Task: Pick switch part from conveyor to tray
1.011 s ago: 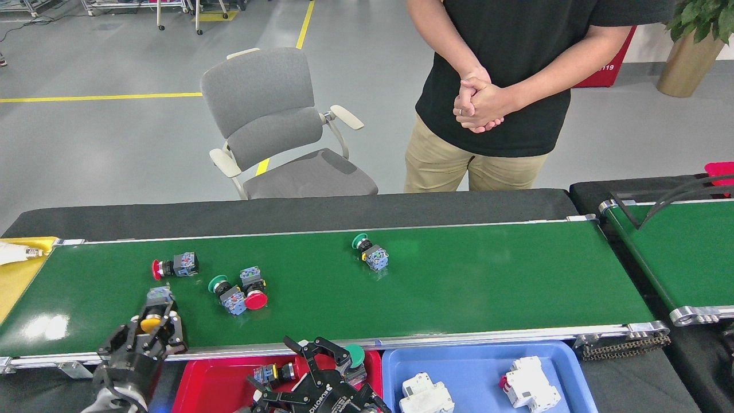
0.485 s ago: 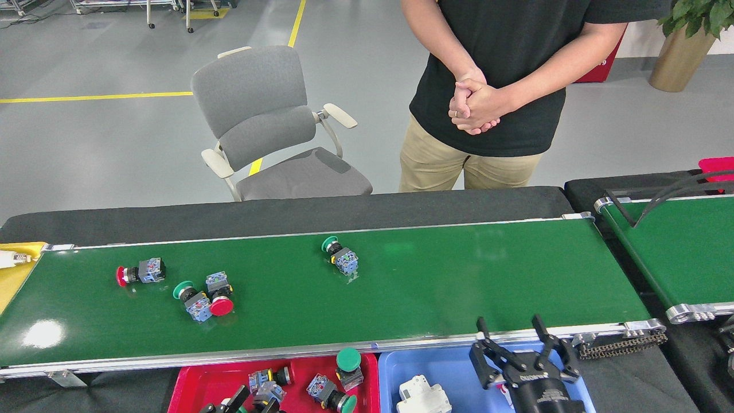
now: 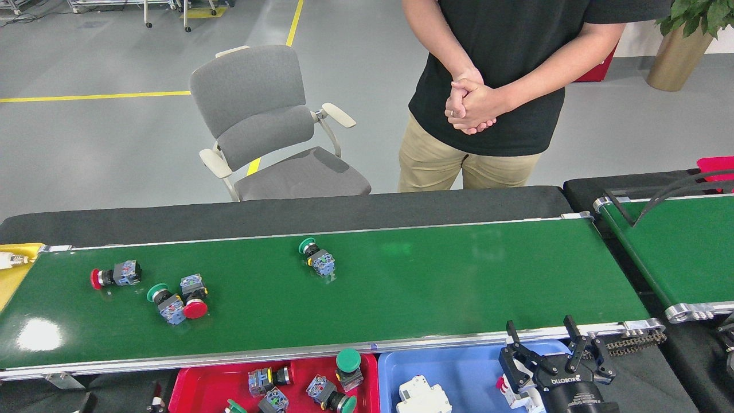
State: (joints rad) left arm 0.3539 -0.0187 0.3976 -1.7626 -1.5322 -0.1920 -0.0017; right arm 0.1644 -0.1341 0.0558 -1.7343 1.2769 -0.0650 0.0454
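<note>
Switch part [image 3: 316,258] on conveyor [image 3: 436,287], right gripper [image 3: 542,339] fingers [image 3: 511,331] spread, empty, left gripper hidden below frame.

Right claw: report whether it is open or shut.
Open. The right claw hovers over the blue tray with its dark fingers spread apart and nothing between them.

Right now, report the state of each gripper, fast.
Left gripper: out of view apart from a dark sliver at the bottom edge.
Right gripper: open, empty, above the blue plastic tray.
</note>
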